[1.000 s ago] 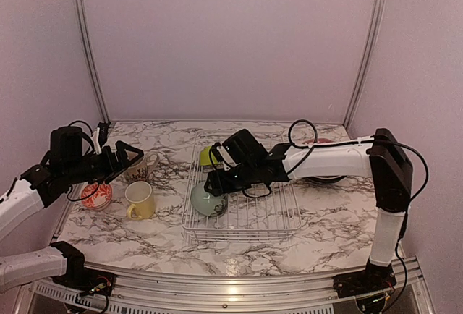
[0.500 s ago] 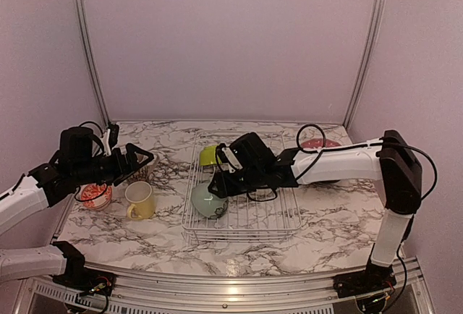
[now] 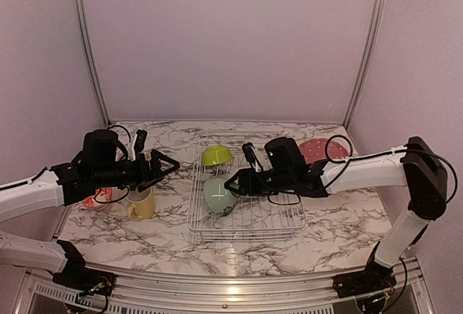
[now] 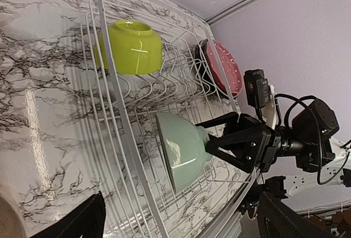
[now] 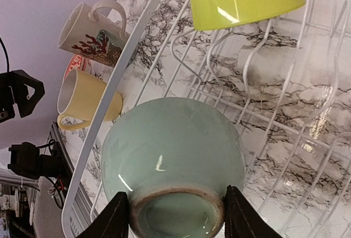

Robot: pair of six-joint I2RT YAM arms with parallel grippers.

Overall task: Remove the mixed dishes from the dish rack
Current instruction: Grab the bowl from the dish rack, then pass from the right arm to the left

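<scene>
Right end effector point(image 5: 176, 215) clamps pale-green bowl point(image 5: 170, 145) at dish rack point(image 3: 246, 239).

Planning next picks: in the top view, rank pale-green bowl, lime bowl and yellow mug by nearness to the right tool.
1. pale-green bowl, held by right tool.
2. lime bowl, far-left corner of rack.
3. yellow mug, outside, left of rack.

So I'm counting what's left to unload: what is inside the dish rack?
Two bowls: a lime bowl at the far end and a pale-green bowl on its side, its foot between the right arm's fingers. Anything beneath them is hidden.
</scene>
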